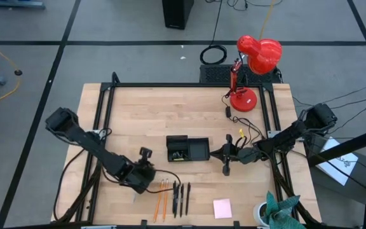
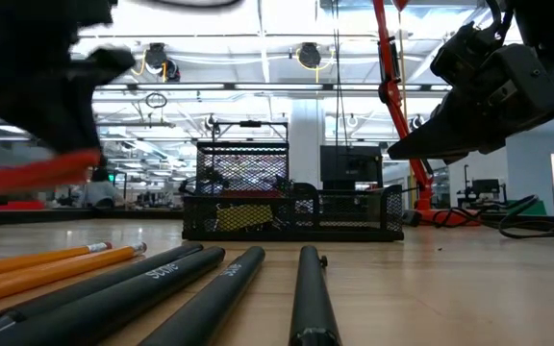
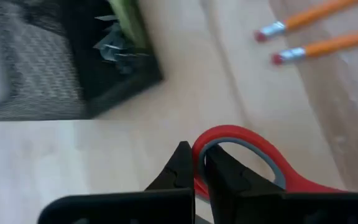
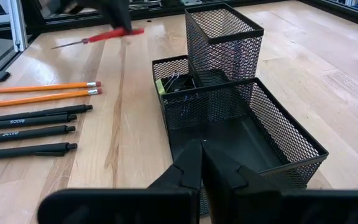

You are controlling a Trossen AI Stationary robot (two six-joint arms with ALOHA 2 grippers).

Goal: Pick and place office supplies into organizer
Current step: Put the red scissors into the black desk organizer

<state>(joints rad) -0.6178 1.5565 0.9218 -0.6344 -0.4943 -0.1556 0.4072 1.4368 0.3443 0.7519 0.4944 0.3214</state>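
Scissors (image 3: pixel 253 155) sat clamped by one red handle in the closed left gripper (image 3: pixel 194 171), left of the organizer (image 1: pixel 188 149); right gripper (image 4: pixel 199 163) closed, empty.

Pencils (image 1: pixel 160 199) and pens (image 1: pixel 181 198) lie side by side on the bench (image 1: pixel 145 114), near the organizer (image 1: pixel 187 149); sticky pad (image 1: pixel 222 208) to their right.

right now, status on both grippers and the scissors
Left gripper shut on red-handled scissors, lifted off the table left of the mesh organizer. Right gripper shut, empty, beside organizer. Path clear.
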